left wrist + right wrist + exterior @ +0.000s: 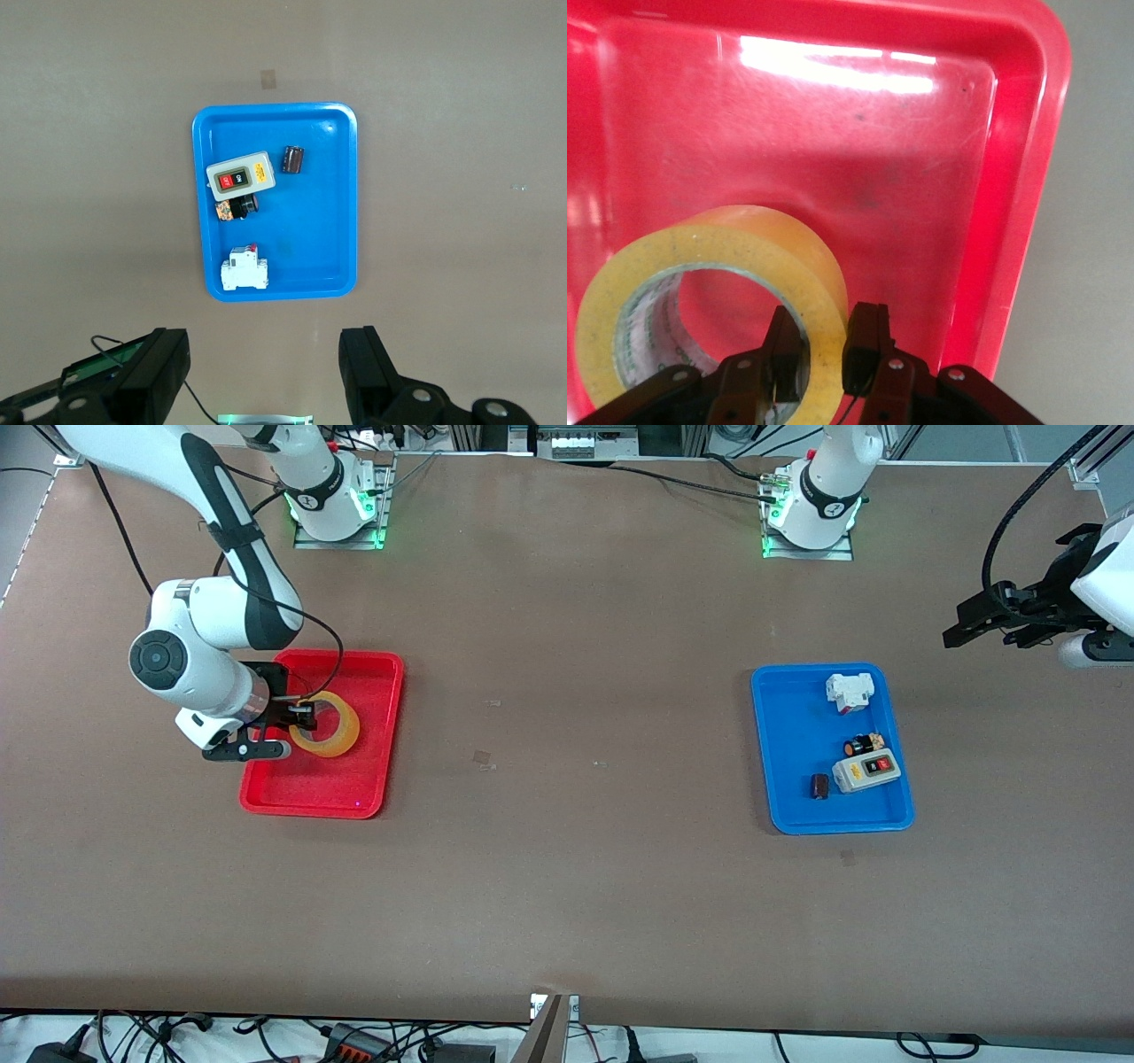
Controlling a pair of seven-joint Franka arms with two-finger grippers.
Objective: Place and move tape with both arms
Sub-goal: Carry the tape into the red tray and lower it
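The right gripper (828, 354) is pinching the wall of the tape (325, 724) in the red tray (354, 779). The left gripper (266, 372) is waiting wide apart above the blue tray (341, 195), which is holding a grey switch box (241, 176) and small parts.

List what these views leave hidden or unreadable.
- Tape: whether it rests on the red tray or is lifted; the right gripper covers part of its rim.
- Small dark part in the blue tray: too small to identify.
- Left gripper: arm cut off by the front view's edge.
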